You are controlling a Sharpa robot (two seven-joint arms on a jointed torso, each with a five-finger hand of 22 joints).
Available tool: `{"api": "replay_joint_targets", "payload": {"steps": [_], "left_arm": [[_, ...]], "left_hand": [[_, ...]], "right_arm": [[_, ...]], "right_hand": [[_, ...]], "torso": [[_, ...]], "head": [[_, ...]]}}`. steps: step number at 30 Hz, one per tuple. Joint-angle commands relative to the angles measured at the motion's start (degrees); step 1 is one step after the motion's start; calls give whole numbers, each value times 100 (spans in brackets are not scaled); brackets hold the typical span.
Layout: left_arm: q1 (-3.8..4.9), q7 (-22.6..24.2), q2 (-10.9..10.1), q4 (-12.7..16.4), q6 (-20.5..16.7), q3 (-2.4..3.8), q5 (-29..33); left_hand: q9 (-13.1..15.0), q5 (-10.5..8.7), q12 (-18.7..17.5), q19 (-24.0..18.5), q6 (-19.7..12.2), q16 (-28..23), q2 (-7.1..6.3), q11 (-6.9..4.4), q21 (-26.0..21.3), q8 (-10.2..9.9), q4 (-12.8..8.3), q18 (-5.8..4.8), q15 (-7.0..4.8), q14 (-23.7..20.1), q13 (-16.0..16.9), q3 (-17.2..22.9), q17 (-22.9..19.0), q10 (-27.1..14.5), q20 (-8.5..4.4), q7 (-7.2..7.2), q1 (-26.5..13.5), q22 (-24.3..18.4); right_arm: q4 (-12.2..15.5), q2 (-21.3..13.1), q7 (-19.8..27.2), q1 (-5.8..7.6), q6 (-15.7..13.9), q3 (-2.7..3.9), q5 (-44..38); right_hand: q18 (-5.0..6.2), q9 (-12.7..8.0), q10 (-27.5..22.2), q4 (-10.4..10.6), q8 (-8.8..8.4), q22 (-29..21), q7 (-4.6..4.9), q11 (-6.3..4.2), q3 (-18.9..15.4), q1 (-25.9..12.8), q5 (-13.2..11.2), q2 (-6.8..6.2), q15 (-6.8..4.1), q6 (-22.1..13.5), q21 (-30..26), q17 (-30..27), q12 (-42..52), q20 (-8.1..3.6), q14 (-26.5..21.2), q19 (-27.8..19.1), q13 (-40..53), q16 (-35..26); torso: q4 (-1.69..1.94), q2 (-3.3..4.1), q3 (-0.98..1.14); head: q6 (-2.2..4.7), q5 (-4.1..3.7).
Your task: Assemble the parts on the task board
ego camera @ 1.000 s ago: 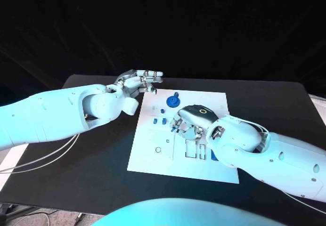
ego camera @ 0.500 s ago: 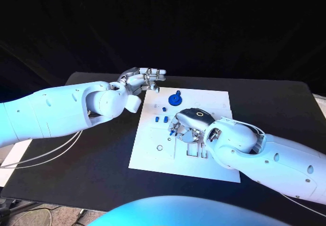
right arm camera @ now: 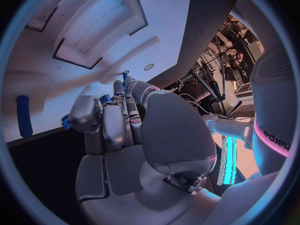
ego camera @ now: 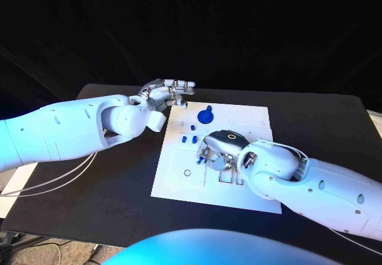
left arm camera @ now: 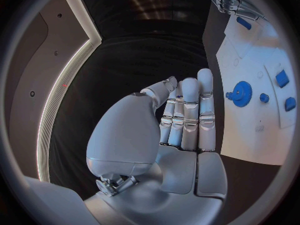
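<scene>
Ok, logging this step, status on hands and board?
Left hand empty, fingers together, at board's far corner. Right hand on board's middle, holding a small blue part. Blue gear clear beyond it.

1. Head view looks steeply down on the counter (ego camera: pixel 318 121) and task board (ego camera: pixel 179 187).
2. Each wrist view sits close behind its own hand.
3. All three views share the task board.

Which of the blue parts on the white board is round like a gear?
The large blue toothed disc near the white task board's far edge; the other blue pieces are small blocks.
</scene>
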Motion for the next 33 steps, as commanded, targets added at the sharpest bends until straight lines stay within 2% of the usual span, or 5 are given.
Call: {"api": "replay_joint_targets", "payload": {"steps": [1, 13, 21, 33], "left_arm": [[2, -10, 9, 9, 112, 4, -20], [2, -42, 6, 17, 144, 4, -20], [2, -33, 8, 31, 142, 4, -20], [3, -20, -1, 36, 137, 4, -20]], "left_hand": [[-8, 29, 29, -19, -34, -9, 11, 8, -29, -17, 8, 13, 17, -25, 8, -32, -7, -37, 30, 16, -33, -10], [-12, 30, 40, -19, -46, -7, 8, 11, -37, -20, 11, 14, 19, -29, 11, -43, -13, -51, 33, 19, -41, -16], [-12, 30, 40, -19, -46, -7, 8, 11, -37, -20, 11, 14, 19, -29, 11, -43, -13, -51, 33, 19, -41, -16], [-12, 30, 40, -19, -46, -7, 8, 11, -37, -20, 11, 14, 19, -29, 11, -43, -13, -51, 33, 19, -41, -16]], "right_arm": [[-17, 32, 44, -8, 135, -3, -9], [-45, 110, 2, -10, 253, -20, -49], [-119, 183, -113, -10, 423, -62, -186], [-116, 154, -180, -11, 245, -84, -331]], "right_hand": [[-81, 7, -4, -36, 16, -7, 26, 38, -12, -59, 19, 16, 41, -9, 28, 3, -26, 48, 219, -11, -6, 30], [-79, 8, -3, -41, 11, -13, 33, 44, -17, -65, 24, 13, 48, -14, 25, 2, -33, 54, 218, -16, -5, 32], [-74, 10, -24, -46, -16, -25, 49, 62, -78, -131, 73, -29, 69, -41, 19, -6, -77, 81, 212, -31, -5, 37], [-75, 14, -18, -46, -21, -10, 51, 66, -95, -149, 111, -24, 74, -41, 27, 2, -88, 89, 211, -24, -2, 49]], "torso": [[2, 4, -1], [-1, 0, -2], [2, 1, -6], [2, -1, -1]], "head": [[-11, -1], [-36, 4], [-41, -1], [-41, -5]]}}
